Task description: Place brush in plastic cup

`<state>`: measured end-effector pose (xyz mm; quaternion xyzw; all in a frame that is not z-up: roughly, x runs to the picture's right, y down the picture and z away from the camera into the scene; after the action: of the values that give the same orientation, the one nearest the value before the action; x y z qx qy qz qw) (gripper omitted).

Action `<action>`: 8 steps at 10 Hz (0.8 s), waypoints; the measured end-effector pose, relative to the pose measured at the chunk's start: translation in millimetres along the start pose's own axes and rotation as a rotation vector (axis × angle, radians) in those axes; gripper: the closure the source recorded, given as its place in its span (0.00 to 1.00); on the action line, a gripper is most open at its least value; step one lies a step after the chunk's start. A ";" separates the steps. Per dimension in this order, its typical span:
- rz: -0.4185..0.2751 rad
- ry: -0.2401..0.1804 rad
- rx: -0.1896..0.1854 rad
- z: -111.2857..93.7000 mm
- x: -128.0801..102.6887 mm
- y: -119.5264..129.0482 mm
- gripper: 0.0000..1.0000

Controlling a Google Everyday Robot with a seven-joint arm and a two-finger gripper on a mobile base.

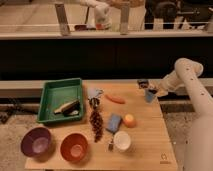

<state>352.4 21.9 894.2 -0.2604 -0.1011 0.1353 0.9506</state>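
The gripper (145, 86) was seen at the back right of the wooden table (150, 150), clenched shut and held just above the plastic cup (150, 95). The cup stood upright close to the table's right edge. The brush could not be told apart from the dark claw, so whether it was grasped could not be told. The white arm (186, 80) was stretched in from the right side.

One carrot (116, 99) was laid nearest the cup, to its left and apart from it. One grey object (94, 92) was set just beyond the carrot. One green tray (60, 86) was placed at the back left, with one tan-handled brush (67, 106) lying inside. Near the middle, one dark reddish bunch (95, 124), one blue sponge (114, 123) and one small orange ball (130, 120) were lined up, the sponge between the other two. One white mug (121, 141) was stood in front of the sponge. Two bowls were counted at the front left: a purple bowl (36, 142) and an orange bowl (75, 146), side by side.
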 end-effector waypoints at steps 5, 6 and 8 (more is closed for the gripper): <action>-0.017 0.000 -0.011 2.3 -0.8 0.7 0.62; -0.019 0.000 -0.012 2.9 -0.5 0.7 0.56; -0.023 0.004 -0.019 5.3 -1.4 0.8 0.28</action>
<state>349.5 24.6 898.0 -0.2686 -0.1034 0.1227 0.9498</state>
